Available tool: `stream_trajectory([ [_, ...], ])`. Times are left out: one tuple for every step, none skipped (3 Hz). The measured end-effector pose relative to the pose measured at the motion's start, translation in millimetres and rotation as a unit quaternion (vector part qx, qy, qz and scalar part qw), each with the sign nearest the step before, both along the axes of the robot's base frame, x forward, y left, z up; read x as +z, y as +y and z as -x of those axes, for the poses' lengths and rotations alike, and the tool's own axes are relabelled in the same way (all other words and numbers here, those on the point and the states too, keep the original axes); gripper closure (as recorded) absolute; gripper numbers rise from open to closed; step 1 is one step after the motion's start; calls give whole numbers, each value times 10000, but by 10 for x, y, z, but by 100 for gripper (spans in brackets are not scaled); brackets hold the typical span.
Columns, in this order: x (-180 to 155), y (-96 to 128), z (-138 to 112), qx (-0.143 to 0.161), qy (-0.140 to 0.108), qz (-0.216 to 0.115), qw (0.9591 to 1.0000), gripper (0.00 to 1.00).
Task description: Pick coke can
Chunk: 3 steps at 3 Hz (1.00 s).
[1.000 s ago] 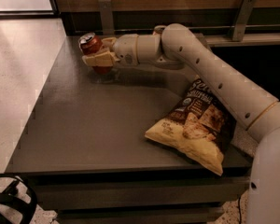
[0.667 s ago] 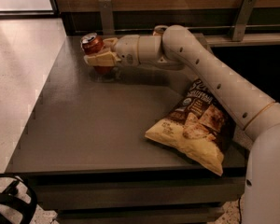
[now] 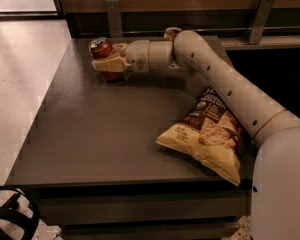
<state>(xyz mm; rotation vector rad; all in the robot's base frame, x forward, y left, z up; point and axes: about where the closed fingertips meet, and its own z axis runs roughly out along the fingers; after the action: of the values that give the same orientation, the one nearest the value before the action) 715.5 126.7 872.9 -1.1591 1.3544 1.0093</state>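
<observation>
The coke can (image 3: 100, 48), red with a silver top, is at the far left of the dark table (image 3: 100, 134). It leans slightly to the left. My gripper (image 3: 109, 57) reaches in from the right and is shut on the can's middle. One pale finger (image 3: 110, 64) crosses the can's front and the other is behind it. The can's red base (image 3: 111, 76) shows below the finger. I cannot tell whether the base touches the table or hangs just above it.
A yellow and brown chip bag (image 3: 210, 134) lies at the table's front right, under my forearm. A brown-gold can (image 3: 171, 32) stands at the back behind my arm. A wooden wall with metal brackets (image 3: 114, 15) runs along the far edge. Pale floor lies left.
The gripper and the can have shifted slightly to the right together. The grip on the can is unchanged.
</observation>
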Motion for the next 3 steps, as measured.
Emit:
stream_trajectory([
  [0, 32, 11, 24, 1, -2, 10000, 83],
  [-2, 63, 21, 49, 5, -4, 10000, 59],
  [-3, 95, 31, 75, 8, -6, 10000, 36],
])
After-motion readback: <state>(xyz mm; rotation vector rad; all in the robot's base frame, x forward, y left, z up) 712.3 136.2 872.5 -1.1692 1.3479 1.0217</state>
